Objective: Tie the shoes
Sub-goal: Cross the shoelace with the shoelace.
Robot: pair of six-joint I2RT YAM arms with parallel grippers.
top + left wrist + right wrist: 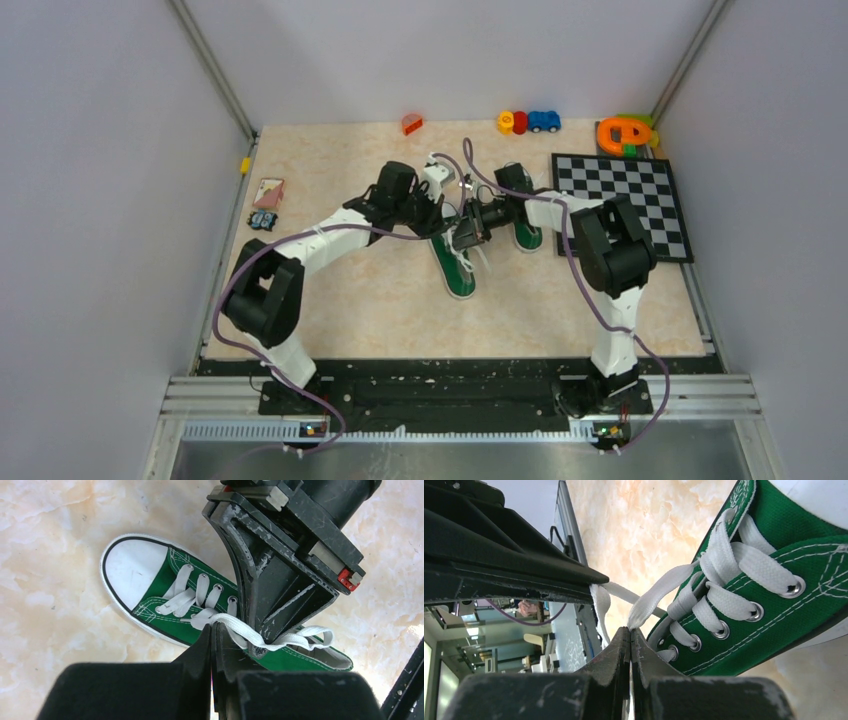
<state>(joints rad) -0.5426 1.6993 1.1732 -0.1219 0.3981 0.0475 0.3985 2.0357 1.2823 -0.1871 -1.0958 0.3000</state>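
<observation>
Two dark green sneakers with white laces lie mid-table. The near shoe (459, 270) points its white toe cap (127, 570) toward the back edge. The other shoe (527, 237) lies beside it, partly hidden under my right arm. My left gripper (443, 218) is shut on a white lace (235, 626) at its tips (214, 627), above the shoe's eyelets. My right gripper (468, 236) is shut on another lace strand (659, 592) at its tips (630, 630), beside the shoe's tongue (734, 605). The two grippers nearly touch over the near shoe.
A checkerboard (620, 200) lies at the right. Small toys stand along the back edge: an orange block (411, 124), toy cars (527, 122) and an orange-green toy (625, 133). A card (268, 192) and a small object (263, 220) lie at the left.
</observation>
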